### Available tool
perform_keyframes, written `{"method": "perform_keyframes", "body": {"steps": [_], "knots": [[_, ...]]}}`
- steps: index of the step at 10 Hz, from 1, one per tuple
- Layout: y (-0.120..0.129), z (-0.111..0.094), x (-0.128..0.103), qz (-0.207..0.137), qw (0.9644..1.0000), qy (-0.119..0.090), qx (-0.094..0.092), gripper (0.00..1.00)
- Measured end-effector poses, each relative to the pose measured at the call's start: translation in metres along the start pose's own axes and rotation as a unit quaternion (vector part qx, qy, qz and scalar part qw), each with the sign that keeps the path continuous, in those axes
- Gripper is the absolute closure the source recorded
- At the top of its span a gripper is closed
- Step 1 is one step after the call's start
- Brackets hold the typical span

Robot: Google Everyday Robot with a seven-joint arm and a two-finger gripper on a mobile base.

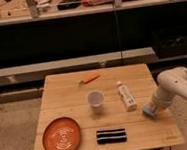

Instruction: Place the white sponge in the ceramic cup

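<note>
1. Pale wood formed the table [69,94], and the white sponge [149,112] was held low at its right side, near the edge and a short way above the surface.
2. The gripper [152,107] was down on the sponge at the end of the white arm [174,82], its jaws closed narrowly around the block, so the grasp seemed made.
3. Lifting had begun, since the sponge was above table level, well apart from the ceramic cup [95,100].
4. The cup stood upright near the middle of the table. Its mouth was open, and nothing showed inside it.
5. By my judgement the task was in its early part, with the pick done, the lift under way, and the carry leftward to the cup and the release into it still left.
6. A long white tube [125,96] lay between the sponge and the cup, so the carry would likely have to pass over it.
7. The sponge looked like a small soft block, whitish with a blue face, and most of it was hidden by the gripper.
8. It appeared smaller than the cup's mouth and should have fitted.
</note>
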Motion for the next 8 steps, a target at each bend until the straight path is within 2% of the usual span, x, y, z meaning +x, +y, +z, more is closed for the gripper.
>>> {"method": "perform_keyframes", "body": {"steps": [1,3,5,6,8], "knots": [[-0.004,-0.004,-0.003,-0.006,1.0,0.002,-0.001,1.0],[-0.015,-0.032,-0.012,-0.023,0.9997,0.01,-0.003,1.0],[-0.028,-0.05,-0.017,-0.036,0.9992,0.016,-0.005,1.0],[-0.038,-0.055,-0.02,-0.046,0.9987,0.02,-0.007,1.0],[-0.042,-0.062,-0.024,-0.056,0.9981,0.023,-0.007,1.0]]}}
